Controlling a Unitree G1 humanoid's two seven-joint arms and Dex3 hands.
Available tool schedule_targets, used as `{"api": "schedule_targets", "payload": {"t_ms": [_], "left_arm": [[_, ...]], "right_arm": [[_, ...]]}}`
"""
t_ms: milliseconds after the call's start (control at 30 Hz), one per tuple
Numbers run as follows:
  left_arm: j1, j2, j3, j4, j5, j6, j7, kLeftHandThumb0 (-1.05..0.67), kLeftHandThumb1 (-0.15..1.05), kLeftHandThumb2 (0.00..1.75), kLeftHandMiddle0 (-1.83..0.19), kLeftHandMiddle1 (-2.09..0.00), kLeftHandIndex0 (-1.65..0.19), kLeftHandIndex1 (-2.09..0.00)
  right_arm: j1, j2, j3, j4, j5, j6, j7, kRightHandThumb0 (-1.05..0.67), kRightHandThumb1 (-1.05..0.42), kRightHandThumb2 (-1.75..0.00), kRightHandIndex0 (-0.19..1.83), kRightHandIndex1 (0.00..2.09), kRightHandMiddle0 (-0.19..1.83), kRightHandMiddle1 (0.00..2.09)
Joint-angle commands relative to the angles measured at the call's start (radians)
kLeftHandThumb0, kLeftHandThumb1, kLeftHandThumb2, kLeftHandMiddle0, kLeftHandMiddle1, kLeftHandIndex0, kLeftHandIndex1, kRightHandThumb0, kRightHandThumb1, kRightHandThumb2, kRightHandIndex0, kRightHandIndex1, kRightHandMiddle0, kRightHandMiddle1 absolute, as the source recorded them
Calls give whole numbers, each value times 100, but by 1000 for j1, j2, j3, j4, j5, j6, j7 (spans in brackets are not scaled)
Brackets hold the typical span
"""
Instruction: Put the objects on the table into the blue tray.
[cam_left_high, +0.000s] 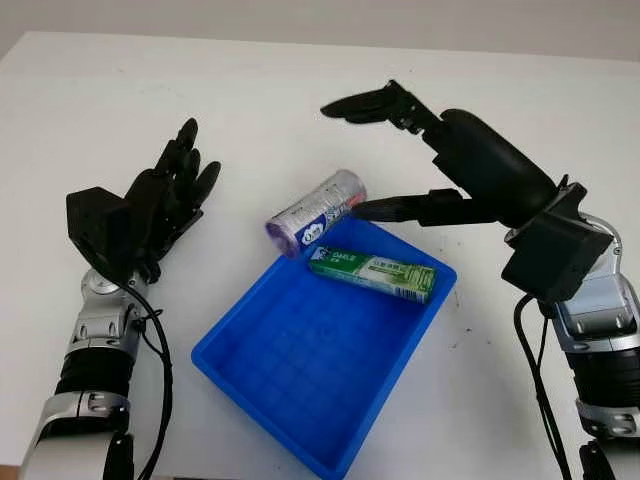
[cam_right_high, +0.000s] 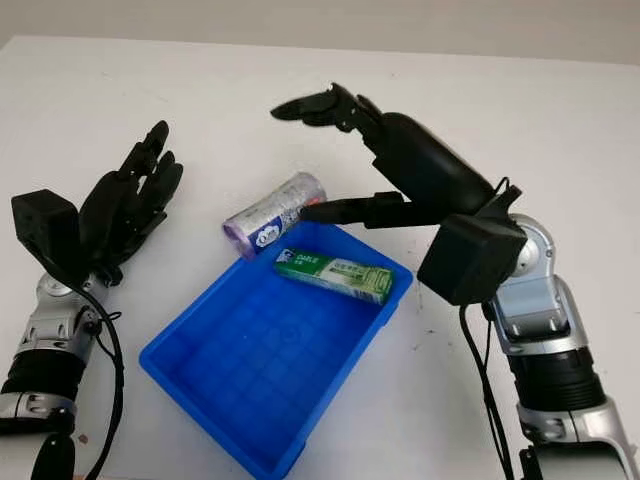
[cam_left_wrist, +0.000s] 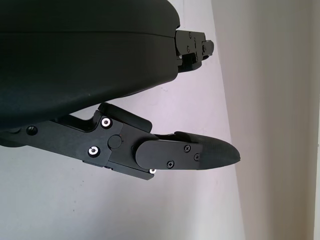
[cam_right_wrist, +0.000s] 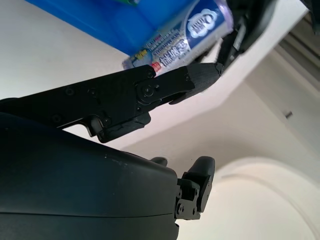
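The blue tray sits in the middle of the table, and a green box lies inside it along the far corner. A silver and purple wrapped roll is up off the table, over the tray's far corner. My right hand is open just behind and to the right of the roll. Its thumb reaches close to the roll's end, and I cannot tell if they touch. Its fingers arch above the roll and hold nothing. My left hand is open, raised at the left of the tray.
White table top spreads all around the tray. A black cable hangs by the right forearm, and another runs along the left forearm.
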Motion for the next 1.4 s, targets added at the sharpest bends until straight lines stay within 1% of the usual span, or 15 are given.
{"api": "schedule_targets", "payload": {"t_ms": [0,167,267,300,367,467,567,600,700,833,900,933,1033,1133,1367], "left_arm": [[8,-7,-4,-18,4,4,3,-70,105,30,12,-5,4,-6],[5,-8,-5,-18,4,7,3,-70,105,30,12,-5,5,-6],[5,-5,-6,-17,11,4,10,-70,105,30,12,-6,3,-6],[5,-2,-8,-15,16,1,12,-71,105,30,12,-5,4,-6],[5,3,-12,-14,28,-3,18,-71,105,31,12,-5,4,-6],[5,9,-12,-14,38,-3,19,-72,105,32,12,-5,4,-6],[0,10,-6,-5,32,-5,9,-72,105,31,12,-5,5,-5],[-1,10,-5,-3,31,-7,6,-72,105,31,12,-5,5,-5],[-2,8,-4,-2,28,-5,-1,-71,105,32,12,-6,4,-6],[2,6,-3,-8,29,-3,1,-71,105,32,11,-6,4,-5],[5,11,-3,-8,33,-8,1,-71,105,31,12,-5,5,-5],[6,13,-4,-7,36,-11,0,-71,105,32,12,-5,5,-5],[7,16,-3,-3,38,-19,-1,-71,105,32,12,-5,6,-5],[9,17,-1,0,36,-24,-3,-71,105,32,12,-5,5,-5],[15,14,4,-3,28,-23,-6,-71,105,31,11,-5,5,-5]], "right_arm": [[10,18,-14,-7,20,-26,-13,-53,-104,-6,-14,64,-16,81],[6,37,-38,13,37,-63,-51,-52,-105,-12,-12,61,-19,86],[14,70,-68,-4,39,-31,-117,-55,-105,-16,-9,63,-19,92],[17,84,-79,-11,47,-18,-139,-55,-105,-18,-9,66,-19,96],[22,109,-105,-20,71,10,-176,-55,-105,-22,-12,70,-19,97],[29,124,-137,-22,45,16,-249,-58,-105,-28,-12,80,-19,106],[35,130,-168,-6,24,7,-312,-58,-105,-36,-13,86,-19,106],[38,143,-186,-3,54,19,-323,-59,-105,-37,-13,87,-19,107],[45,165,-223,6,117,37,-342,-60,-105,-43,-19,83,-19,99],[61,199,-280,-14,191,121,-391,-68,-105,-51,-18,54,-19,61],[64,220,-315,-27,261,181,-408,-69,-105,-54,-18,43,-19,49],[66,226,-327,-32,288,206,-412,-70,-105,-58,-19,27,-19,29],[71,231,-359,-41,357,299,-422,-69,-105,-64,-19,8,-19,7],[77,231,-375,-45,390,362,-429,-70,-105,-66,-19,1,-19,1],[109,236,-376,-69,396,418,-439,-69,-105,-67,-19,0,-19,0]]}}
